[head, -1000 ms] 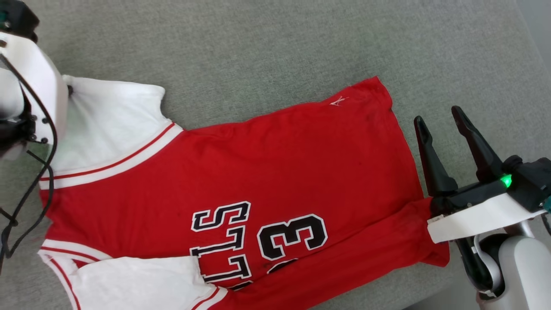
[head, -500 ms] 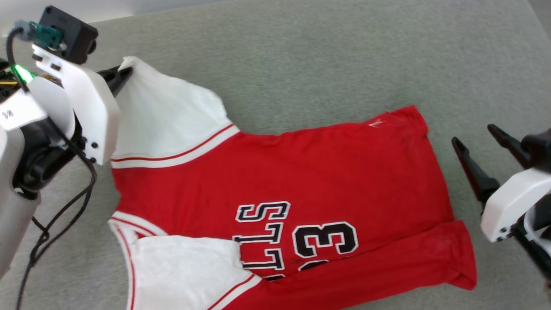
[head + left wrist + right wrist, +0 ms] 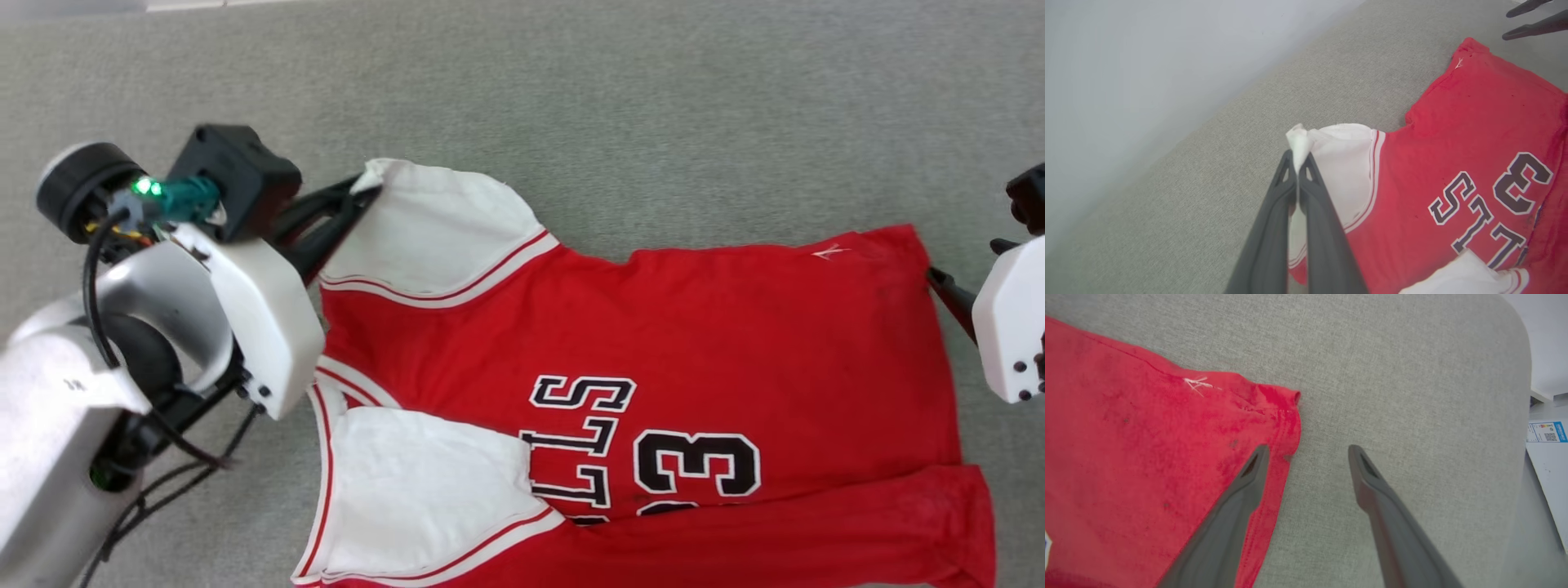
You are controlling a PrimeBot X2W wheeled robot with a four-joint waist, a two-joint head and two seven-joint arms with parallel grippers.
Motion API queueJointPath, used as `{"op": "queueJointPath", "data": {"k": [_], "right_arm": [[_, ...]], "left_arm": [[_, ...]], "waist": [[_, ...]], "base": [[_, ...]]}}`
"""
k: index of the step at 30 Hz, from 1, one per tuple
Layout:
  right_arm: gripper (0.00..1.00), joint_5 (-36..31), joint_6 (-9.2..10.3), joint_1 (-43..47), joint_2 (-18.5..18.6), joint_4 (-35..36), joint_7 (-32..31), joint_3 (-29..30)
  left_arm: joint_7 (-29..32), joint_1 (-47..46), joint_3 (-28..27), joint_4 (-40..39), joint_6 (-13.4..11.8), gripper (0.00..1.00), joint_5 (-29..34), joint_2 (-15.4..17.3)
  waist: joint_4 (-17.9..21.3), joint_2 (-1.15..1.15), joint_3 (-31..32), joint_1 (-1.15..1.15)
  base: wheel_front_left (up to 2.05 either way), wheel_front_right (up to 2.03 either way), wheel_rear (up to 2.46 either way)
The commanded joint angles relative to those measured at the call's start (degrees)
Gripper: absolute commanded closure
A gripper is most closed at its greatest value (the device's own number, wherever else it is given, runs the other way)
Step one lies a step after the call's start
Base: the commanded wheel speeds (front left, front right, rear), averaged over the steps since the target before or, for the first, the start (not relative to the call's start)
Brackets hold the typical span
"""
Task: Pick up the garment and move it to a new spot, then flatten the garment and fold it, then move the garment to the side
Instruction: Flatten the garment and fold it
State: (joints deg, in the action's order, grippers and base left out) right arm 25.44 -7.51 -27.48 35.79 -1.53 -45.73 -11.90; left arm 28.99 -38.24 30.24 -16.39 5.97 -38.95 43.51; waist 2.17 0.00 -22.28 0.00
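While the left end effector is pinched closed on one white sleeve, the right end effector gapes empty, one finger over the red hem. One garment lies on the grey fabric surface, lettering partly hidden under the second sleeve. Head view crops the right fingers; the wrist view shows both.

The garment spread front-up on a grey fabric surface, one sleeve pinched.
The left gripper, at the upper left, is closed on the tip of the far white sleeve. The near white sleeve lies folded over the chest beside the black number. One dark finger of the right gripper sits just beside the hem.
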Motion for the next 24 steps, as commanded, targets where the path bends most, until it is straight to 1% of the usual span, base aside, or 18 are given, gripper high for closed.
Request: {"op": "queueJointPath", "data": {"k": [1, 5, 10, 13, 16, 17, 18, 19, 20, 21, 24], "right_arm": [[0.0, 0.31, 0.04, -1.6, 0.2, -1.17, -0.38, -0.72], [0.0, -0.13, 0.04, -4.23, 1.38, -4.94, -1.09, -3.33], [0.0, -0.29, 0.04, -6.14, 1.8, -9.57, -1.42, -6.29], [0.0, -0.94, 0.04, -6.22, 2.48, -11.36, -0.79, -9.71], [0.0, 0.3, 0.02, -6.03, 1.67, -13.65, -0.66, -11.9], [0.16, 0.67, -0.05, -5.69, 1.49, -14.42, -0.84, -12.58], [0.59, 1.05, -0.06, -5.42, 1.52, -15.11, -0.99, -13.15], [0.59, 1.05, -0.06, -5.42, 1.52, -15.11, -0.99, -13.15], [0.92, 1.27, -0.06, -5.4, 1.59, -15.79, -0.89, -13.62], [1.0, 1.65, -0.05, -5.42, 1.57, -16.37, -0.69, -13.79], [1.0, 2.24, -0.03, -6.0, 1.69, -17.69, 1.09, -13.04]], "left_arm": [[-0.44, 0.99, 0.12, -1.15, -0.42, 1.0, 0.15, -0.32], [-0.51, 1.82, 0.63, -4.2, -0.86, 1.0, 0.3, -0.53], [-0.73, 2.4, 1.46, -6.54, -0.99, 1.0, 0.38, -0.92], [-0.98, 2.87, 1.78, -6.84, -1.14, 1.0, 0.46, -1.17], [-1.3, 3.57, 2.08, -6.32, -1.37, 1.0, 1.06, -0.78], [-1.47, 3.99, 2.22, -6.16, -1.44, 1.0, 0.98, -0.82], [-1.56, 4.25, 2.3, -6.01, -1.5, 1.0, 0.75, -0.92], [-1.56, 4.25, 2.3, -6.01, -1.5, 1.0, 0.75, -0.92], [-1.73, 4.43, 2.31, -5.84, -1.55, 1.0, 0.59, -0.97], [-1.98, 4.73, 2.28, -5.71, -1.61, 1.0, 0.41, -1.04], [-2.54, 5.54, 1.87, -5.05, -2.07, 1.0, 0.09, -0.81]], "waist": [[-1.42, 0.0, -1.07, 0.0], [-3.41, 0.0, -2.47, 0.0], [-5.48, 0.0, -3.83, 0.0], [-6.43, 0.0, -4.19, 0.0], [-6.83, 0.0, -4.12, 0.0], [-6.92, 0.0, -3.99, 0.0], [-6.99, 0.0, -3.79, 0.0], [-6.99, 0.0, -3.79, 0.0], [-7.02, 0.0, -3.56, 0.0], [-6.99, 0.0, -3.28, 0.0], [-6.59, 0.0, -2.25, 0.0]], "base": [[0.0, 0.0, 0.0], [0.0, 0.0, 0.0], [0.0, 0.0, 0.0], [0.0, 0.0, 0.0], [0.0, 0.0, 0.0], [0.0, 0.0, 0.0], [0.0, 0.0, 0.0], [0.0, 0.0, 0.0], [0.0, 0.0, 0.0], [0.0, 0.0, 0.0], [0.0, 0.0, 0.0]]}}
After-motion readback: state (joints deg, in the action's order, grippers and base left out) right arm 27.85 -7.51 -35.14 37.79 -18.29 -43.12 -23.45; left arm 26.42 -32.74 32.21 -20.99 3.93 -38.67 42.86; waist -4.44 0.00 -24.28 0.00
